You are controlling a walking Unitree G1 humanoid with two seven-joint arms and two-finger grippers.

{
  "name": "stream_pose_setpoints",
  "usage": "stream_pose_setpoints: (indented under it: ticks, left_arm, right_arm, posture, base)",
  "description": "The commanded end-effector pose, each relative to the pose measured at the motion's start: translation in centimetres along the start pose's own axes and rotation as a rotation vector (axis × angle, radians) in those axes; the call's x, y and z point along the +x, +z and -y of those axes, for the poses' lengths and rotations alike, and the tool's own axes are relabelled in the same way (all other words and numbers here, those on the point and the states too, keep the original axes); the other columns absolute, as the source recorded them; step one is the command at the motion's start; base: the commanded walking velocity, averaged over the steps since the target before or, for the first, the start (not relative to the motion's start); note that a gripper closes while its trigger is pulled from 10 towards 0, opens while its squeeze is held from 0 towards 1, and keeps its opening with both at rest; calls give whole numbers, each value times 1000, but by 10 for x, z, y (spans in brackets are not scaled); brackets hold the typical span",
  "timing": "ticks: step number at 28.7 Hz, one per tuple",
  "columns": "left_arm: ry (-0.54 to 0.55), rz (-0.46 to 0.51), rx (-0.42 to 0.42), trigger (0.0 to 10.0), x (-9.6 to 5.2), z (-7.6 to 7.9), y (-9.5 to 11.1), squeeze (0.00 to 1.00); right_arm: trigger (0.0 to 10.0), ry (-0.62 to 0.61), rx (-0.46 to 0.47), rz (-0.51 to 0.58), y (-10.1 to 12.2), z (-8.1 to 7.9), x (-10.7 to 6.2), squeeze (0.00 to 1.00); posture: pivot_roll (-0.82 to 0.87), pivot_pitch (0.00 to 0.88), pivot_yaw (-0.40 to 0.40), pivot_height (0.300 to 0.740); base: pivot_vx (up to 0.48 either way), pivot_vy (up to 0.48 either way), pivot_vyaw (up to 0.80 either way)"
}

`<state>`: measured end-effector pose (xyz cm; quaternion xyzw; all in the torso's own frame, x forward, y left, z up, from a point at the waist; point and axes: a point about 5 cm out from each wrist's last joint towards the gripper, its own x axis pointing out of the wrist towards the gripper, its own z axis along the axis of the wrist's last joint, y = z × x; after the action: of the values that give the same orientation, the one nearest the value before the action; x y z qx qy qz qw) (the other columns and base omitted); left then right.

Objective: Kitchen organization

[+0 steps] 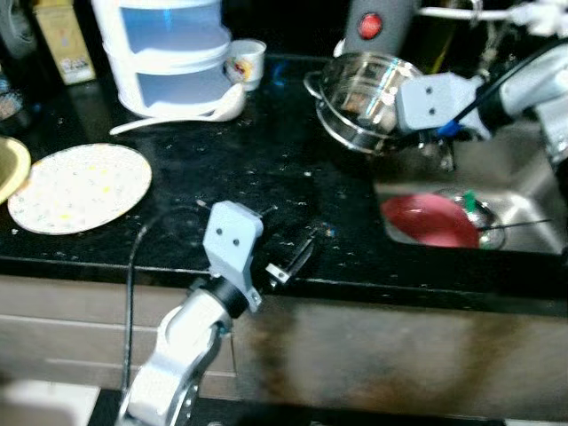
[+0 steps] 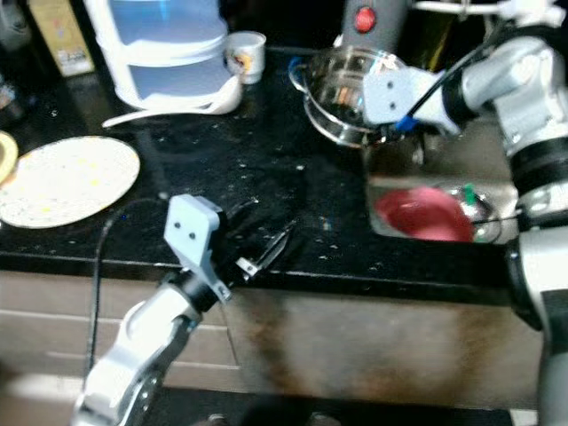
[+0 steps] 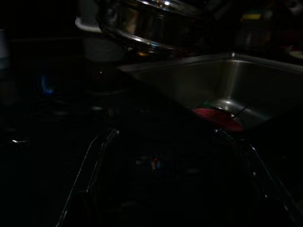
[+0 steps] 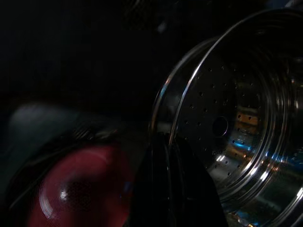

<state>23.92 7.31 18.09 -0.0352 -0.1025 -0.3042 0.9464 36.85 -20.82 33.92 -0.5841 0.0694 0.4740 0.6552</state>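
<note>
Black counter (image 1: pixel 266 169) with sink (image 1: pixel 524 191) cut in at the right, red bowl (image 1: pixel 430 222) lying inside. Right gripper (image 1: pixel 390 115) pinching the rim of the steel pot (image 1: pixel 355 98), held tilted at the sink edge (probably for lifting clear). Plate (image 1: pixel 80 186) and white rack (image 1: pixel 169 53) close together, with the ladle's handle between.

Left gripper (image 2: pixel 266 244) low over the counter's front edge, fingers spread.

Left wrist: dark, pot above sink.

Right wrist: fingers (image 4: pixel 170 184) pressed together on the perforated pot's rim.
</note>
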Motion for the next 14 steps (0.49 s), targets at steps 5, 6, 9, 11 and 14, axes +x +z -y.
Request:
stream_pose_setpoints:
  ticks: [5,6,9,11,14]
  left_arm:
    - [-3,9,-9,10000,1,3,2,0]
    - [3,9,-7,10000,1,2,2,0]
    - [9,9,-5,10000,2,2,2,0]
    - [8,10,-5,10000,2,2,2,0]
    - [1,11,-10,10000,1,3,2,0]
  right_arm:
    - [10000,-23,-39,5,6,6,-7,0]
    - [10000,-19,-41,5,6,6,-6,0]
    - [10000,-10,-46,3,6,5,-5,0]
    - [10000,-7,-48,3,6,5,-5,0]
    - [10000,-2,-51,3,7,4,-3,0]
  posture:
    - [42,45,-67,740]
    - [41,45,-68,740]
    - [40,45,-71,740]
    - [40,45,-71,740]
    - [40,46,-72,740]
  base:
    - [0,0,0]
    - [0,0,0]
    - [0,0,0]
    - [0,0,0]
    - [0,0,0]
